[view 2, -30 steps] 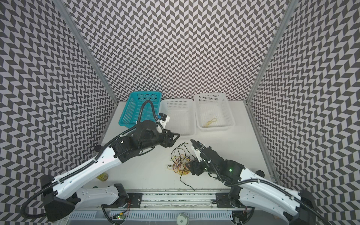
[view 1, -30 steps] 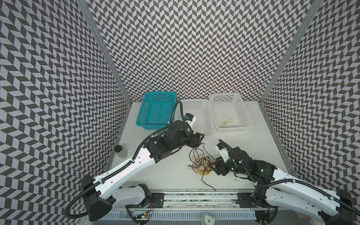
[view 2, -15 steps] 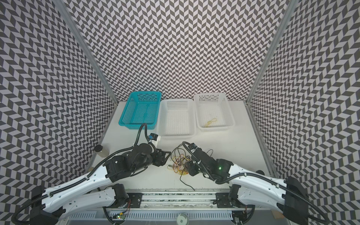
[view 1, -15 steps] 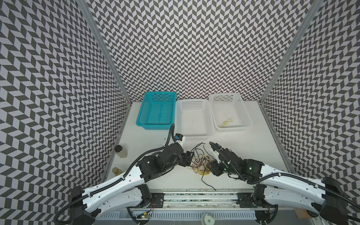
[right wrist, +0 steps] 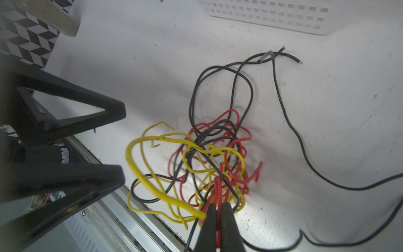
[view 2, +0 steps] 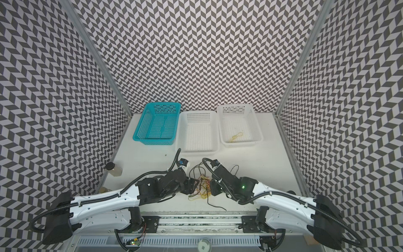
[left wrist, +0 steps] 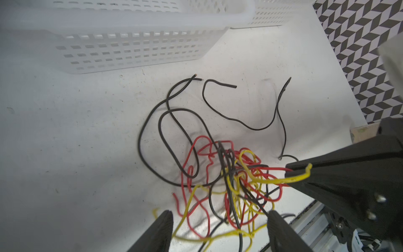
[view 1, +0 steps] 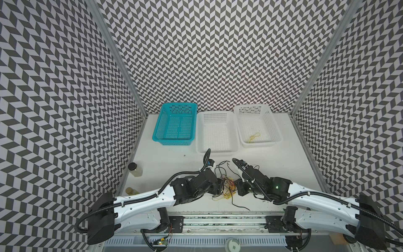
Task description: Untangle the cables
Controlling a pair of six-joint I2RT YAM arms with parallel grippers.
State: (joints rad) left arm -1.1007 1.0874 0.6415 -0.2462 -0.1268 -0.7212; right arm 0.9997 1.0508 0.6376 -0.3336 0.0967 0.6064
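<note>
The cables (view 1: 225, 188) (view 2: 201, 185) are a tangle of thin black, red and yellow wires on the white table near its front edge, with black ends trailing away. My left gripper (left wrist: 220, 218) (view 1: 218, 190) is open and low at the tangle's left side, and loops of cable (left wrist: 231, 174) lie between its spread fingers. From the other side my right gripper (right wrist: 218, 206) (view 1: 238, 188) is shut on a red cable (right wrist: 218, 187) at the tangle's edge. A yellow cable (right wrist: 152, 185) curls across its tip.
Three baskets stand at the back: a teal basket (view 1: 158, 124), a white basket (view 1: 216, 150) and a second white basket (view 1: 275, 126) with a yellow cable (view 1: 254, 137) in it. A capped bottle (view 1: 135, 170) stands at the left edge. A metal rail (right wrist: 135, 220) borders the front.
My left arm came down from near the baskets to the tangle's left side, still open. My right gripper closed on a red cable.
</note>
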